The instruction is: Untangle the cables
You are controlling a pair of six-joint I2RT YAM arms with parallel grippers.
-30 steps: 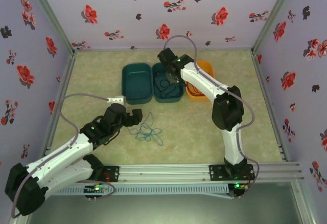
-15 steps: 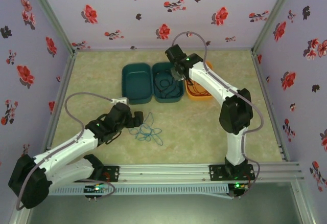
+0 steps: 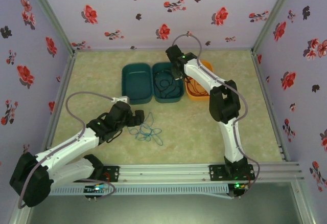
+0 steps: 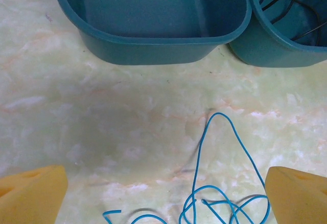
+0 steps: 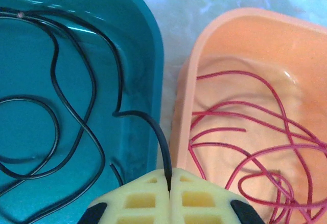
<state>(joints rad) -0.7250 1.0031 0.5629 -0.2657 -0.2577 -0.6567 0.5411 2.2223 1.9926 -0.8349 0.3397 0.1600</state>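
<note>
Your right gripper (image 5: 169, 180) pinches the black cable (image 5: 164, 155), frame bottom.
Your left gripper (image 4: 166, 188) gapes over the blue cable (image 4: 198, 157), seemingly not touching it.

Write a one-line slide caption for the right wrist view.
Right fingers shut on the black cable that lies in the teal bin, red cables in the orange bin alongside.
</note>
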